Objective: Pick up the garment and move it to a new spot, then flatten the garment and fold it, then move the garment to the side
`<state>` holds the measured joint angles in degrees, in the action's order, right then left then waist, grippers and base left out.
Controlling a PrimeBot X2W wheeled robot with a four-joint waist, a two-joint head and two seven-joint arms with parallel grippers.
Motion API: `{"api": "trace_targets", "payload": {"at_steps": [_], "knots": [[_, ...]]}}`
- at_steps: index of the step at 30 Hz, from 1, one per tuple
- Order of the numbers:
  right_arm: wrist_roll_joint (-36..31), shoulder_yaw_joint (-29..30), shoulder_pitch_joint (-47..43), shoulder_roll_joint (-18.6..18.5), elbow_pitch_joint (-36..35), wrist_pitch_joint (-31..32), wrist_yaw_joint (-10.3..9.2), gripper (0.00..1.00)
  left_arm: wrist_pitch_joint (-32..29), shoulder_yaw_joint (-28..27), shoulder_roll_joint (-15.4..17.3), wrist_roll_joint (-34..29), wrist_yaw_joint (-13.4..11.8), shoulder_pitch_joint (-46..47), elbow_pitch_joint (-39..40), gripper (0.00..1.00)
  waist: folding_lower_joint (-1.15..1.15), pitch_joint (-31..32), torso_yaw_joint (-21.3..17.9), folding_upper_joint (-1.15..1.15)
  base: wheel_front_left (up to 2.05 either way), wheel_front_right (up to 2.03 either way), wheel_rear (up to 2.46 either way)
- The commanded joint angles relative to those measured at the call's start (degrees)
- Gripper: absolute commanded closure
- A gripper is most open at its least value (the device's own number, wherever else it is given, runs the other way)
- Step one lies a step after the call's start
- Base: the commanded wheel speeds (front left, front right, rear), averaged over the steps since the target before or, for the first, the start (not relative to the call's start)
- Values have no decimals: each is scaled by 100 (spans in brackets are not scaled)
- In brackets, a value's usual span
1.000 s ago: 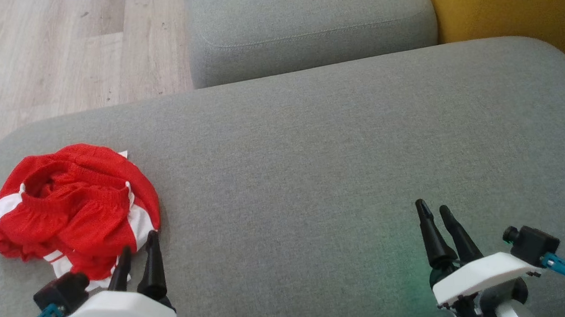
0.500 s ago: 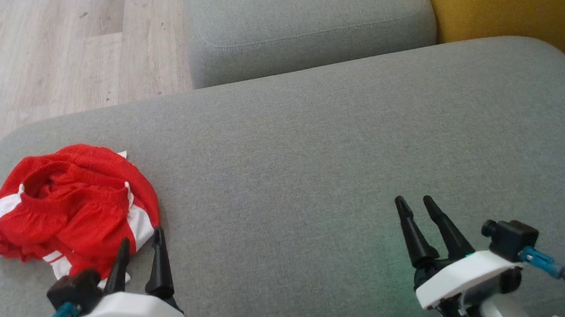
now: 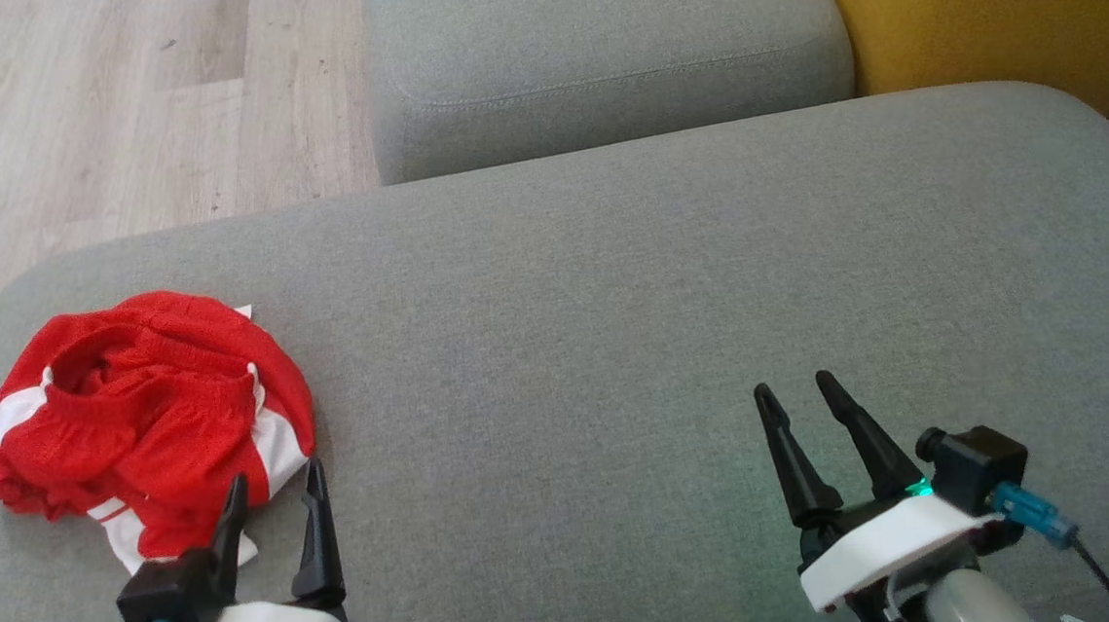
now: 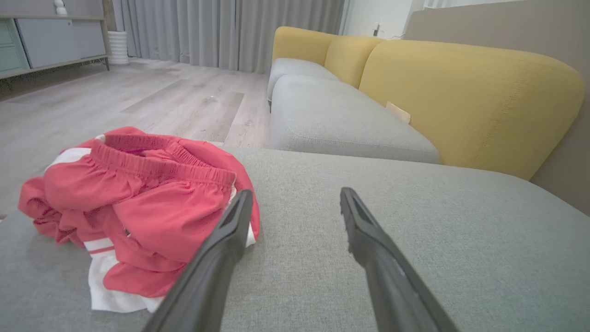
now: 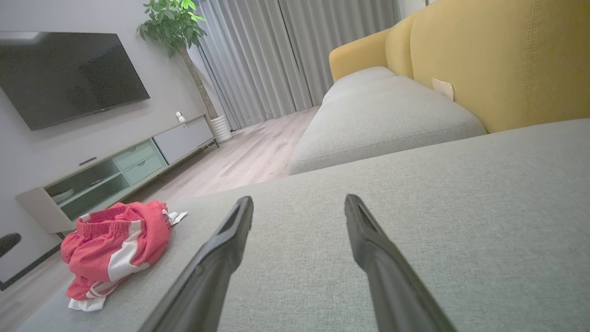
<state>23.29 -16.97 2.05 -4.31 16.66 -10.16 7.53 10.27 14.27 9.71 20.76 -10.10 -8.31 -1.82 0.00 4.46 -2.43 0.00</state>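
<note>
The garment (image 3: 147,417) is a pair of red shorts with white stripes, lying crumpled near the left end of the grey cushion (image 3: 613,307). It also appears in the left wrist view as a garment (image 4: 138,207) and, smaller, in the right wrist view as a garment (image 5: 113,246). My left gripper (image 3: 274,482) stands open at the heap's near right edge, its left fingertip over the cloth, nothing between the fingers. My left gripper (image 4: 295,198) shows empty jaws. My right gripper (image 3: 792,390) is open over bare cushion at the lower right; my right gripper (image 5: 297,203) holds nothing.
A second grey seat cushion (image 3: 594,45) lies beyond, with a yellow backrest (image 3: 992,2) at the far right. Wooden floor (image 3: 111,108) runs past the cushion's left and far edges. A TV cabinet (image 5: 120,170) stands across the room.
The head camera has tilted slightly. The right gripper has drifted left and a little forward. The left gripper has shifted slightly right and back along the garment's near edge. Both stay open.
</note>
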Motion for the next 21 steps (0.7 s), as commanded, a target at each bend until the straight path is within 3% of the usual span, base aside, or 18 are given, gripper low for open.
{"api": "trace_targets", "payload": {"at_steps": [1,21], "knots": [[-202,-124,302,-19,-149,-98,-3,0,91,-128,103,-202,-15,185,282,0,0,10,-4,0,0,0,0],[-1534,-93,308,106,209,-419,-4,0,409,-234,-32,-1465,249,-90,400,0,0,131,-34,0,0,0,0]]}}
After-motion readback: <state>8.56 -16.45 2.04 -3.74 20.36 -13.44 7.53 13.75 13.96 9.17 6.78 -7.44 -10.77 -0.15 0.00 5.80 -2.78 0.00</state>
